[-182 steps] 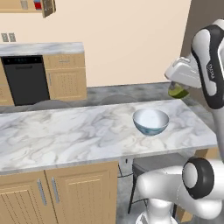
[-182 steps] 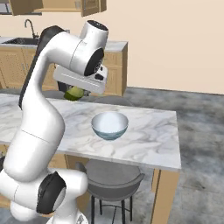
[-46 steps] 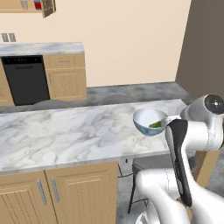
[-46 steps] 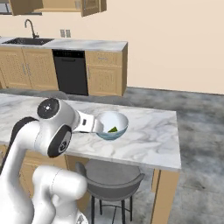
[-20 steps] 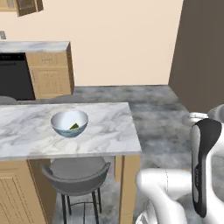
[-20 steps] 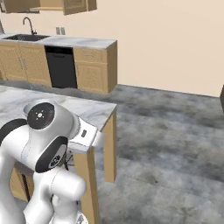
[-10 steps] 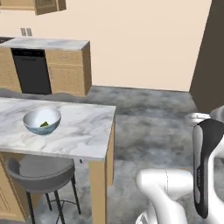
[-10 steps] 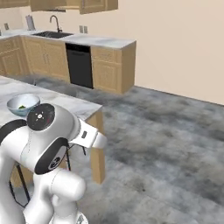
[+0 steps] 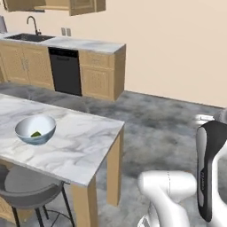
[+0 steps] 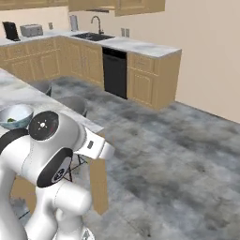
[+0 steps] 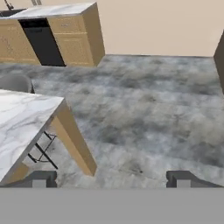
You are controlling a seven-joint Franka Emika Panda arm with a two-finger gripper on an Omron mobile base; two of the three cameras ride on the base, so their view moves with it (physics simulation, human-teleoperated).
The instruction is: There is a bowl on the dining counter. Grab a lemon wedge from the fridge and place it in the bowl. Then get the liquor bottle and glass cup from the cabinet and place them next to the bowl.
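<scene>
You are looking at the bowl (image 9: 35, 129) sitting at the left middle of the left base view, on the dining counter (image 9: 84, 146), whose marble top is running from the left edge toward the centre of that frame. A small green lemon wedge (image 9: 36, 133) is lying inside the bowl. In the right base view the same bowl (image 10: 15, 116) is showing at the left edge, just above the robot's white shoulder.

In the hand view the gripper (image 11: 108, 179) is standing wide, its two dark fingertips (image 11: 40, 178) rising far apart at the bottom of the frame, and nothing is sitting between them. Beyond the tips you are seeing grey mottled floor, with the corner of the dining counter coming in from the left.

A grey stool (image 9: 29, 191) is tucked under the counter at the lower left of the left base view. At the upper left of that view, a black dishwasher (image 9: 65, 71) is set into the far wood cabinets, and a sink with a curved tap (image 9: 31, 23) is standing further left. Wall cabinets (image 9: 53, 5) are hanging along the top edge.
</scene>
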